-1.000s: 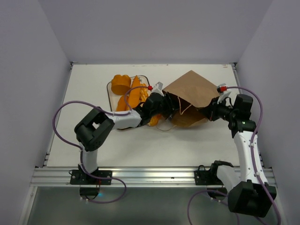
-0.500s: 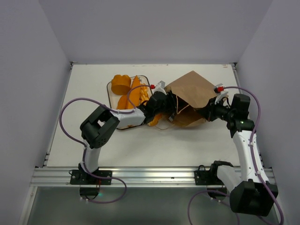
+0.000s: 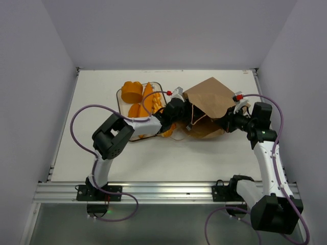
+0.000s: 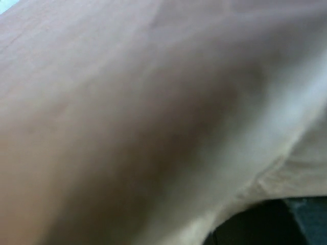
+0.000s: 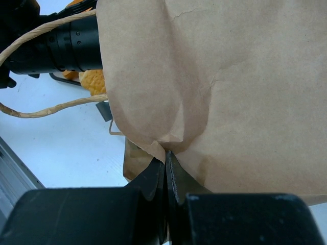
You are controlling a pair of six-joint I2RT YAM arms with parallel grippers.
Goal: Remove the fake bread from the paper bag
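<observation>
Our right gripper (image 5: pixel 164 171) pinches a fold of the brown kraft paper bag (image 3: pixel 209 99). Our left gripper (image 3: pixel 183 115) reaches inside, part open.

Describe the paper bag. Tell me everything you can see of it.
The bag is plain brown kraft paper, creased, and lies on the white table with its mouth facing left. Thin twisted paper handles trail from the mouth. The right hand is shut on a pinched fold at the bag's right edge. The left arm reaches into the mouth.
</observation>
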